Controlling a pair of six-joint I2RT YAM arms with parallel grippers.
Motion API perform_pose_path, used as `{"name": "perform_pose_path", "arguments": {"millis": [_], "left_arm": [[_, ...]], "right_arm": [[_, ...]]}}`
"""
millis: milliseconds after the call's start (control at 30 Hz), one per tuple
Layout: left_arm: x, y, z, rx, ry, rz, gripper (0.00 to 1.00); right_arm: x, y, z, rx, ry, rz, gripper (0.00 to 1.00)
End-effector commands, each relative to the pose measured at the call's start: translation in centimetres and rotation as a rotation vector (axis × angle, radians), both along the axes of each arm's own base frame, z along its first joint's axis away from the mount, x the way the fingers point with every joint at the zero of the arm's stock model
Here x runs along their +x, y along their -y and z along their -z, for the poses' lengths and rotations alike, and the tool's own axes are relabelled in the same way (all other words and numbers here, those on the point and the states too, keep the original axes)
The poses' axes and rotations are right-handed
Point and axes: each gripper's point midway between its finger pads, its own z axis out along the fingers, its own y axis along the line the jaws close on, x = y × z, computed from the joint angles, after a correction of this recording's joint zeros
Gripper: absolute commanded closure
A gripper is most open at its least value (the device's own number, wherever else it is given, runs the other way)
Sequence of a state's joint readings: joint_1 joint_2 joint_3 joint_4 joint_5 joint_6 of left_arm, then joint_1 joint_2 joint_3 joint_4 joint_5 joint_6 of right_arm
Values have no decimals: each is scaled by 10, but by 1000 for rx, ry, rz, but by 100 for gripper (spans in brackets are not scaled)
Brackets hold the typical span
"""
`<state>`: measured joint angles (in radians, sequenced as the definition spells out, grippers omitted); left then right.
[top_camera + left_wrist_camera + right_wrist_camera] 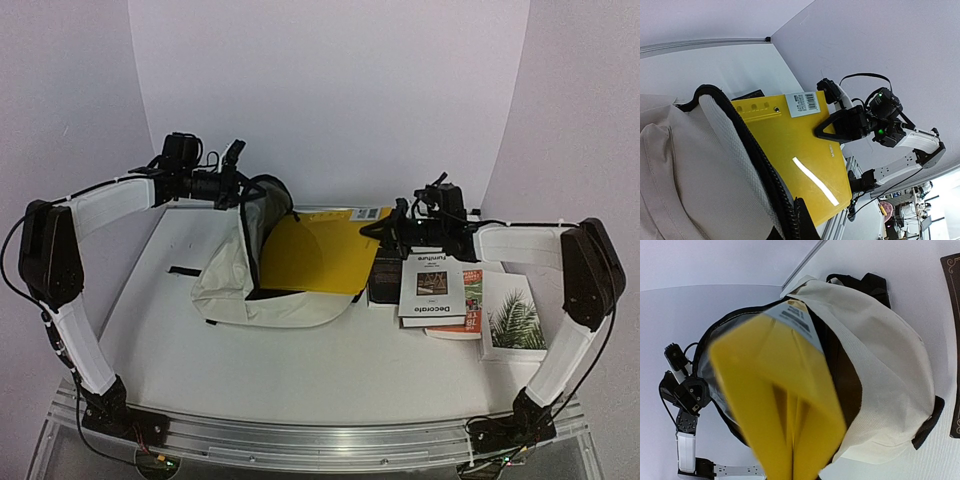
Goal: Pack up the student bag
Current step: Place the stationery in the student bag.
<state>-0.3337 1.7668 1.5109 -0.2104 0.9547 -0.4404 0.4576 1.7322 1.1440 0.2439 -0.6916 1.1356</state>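
Yellow folder point(310, 250) pinched in my right gripper point(374, 228), angled into the student bag point(240, 295) lying on the tabletop point(300, 370); left gripper point(236, 192) clamps its rim up, so the mouth gapes.

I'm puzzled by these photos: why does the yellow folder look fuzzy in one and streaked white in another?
Right wrist view: the yellow folder fills the foreground, out of focus. Left wrist view: the white streak is glare on its glossy cover. Top view: sharp, evenly lit.

Right of a yellow folder point(315, 255), a Decorate book point(432, 288) overlaps a red book point(472, 306).
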Motion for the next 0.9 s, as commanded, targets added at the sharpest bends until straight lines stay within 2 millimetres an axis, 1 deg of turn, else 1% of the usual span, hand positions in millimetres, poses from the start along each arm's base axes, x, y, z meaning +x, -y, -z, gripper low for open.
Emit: {"name": "perform_pose_path", "arguments": {"millis": [0,33,133,333,400,600,767,867], "left_arm": [[-18,13,-78,-106,239,108,100],[-18,15,-78,-107,238,112,100],[-20,19,-81,-111,241,124,100],[-23,28,-78,-111,232,146,100],[-25,32,-77,-111,229,157,100],[-28,41,-75,-111,223,179,100],[-30,47,-71,-111,214,196,100],[-29,50,-70,-111,211,198,100]], "right_arm": [[18,-21,-24,59,100,32,100],[18,-27,-19,52,95,31,100],[18,-40,-15,44,98,24,100],[30,-63,-23,45,133,39,100],[33,-71,-20,41,135,42,100],[43,-87,9,5,102,59,100],[50,-98,25,-92,127,59,100],[50,-109,34,-134,128,31,97]]}}
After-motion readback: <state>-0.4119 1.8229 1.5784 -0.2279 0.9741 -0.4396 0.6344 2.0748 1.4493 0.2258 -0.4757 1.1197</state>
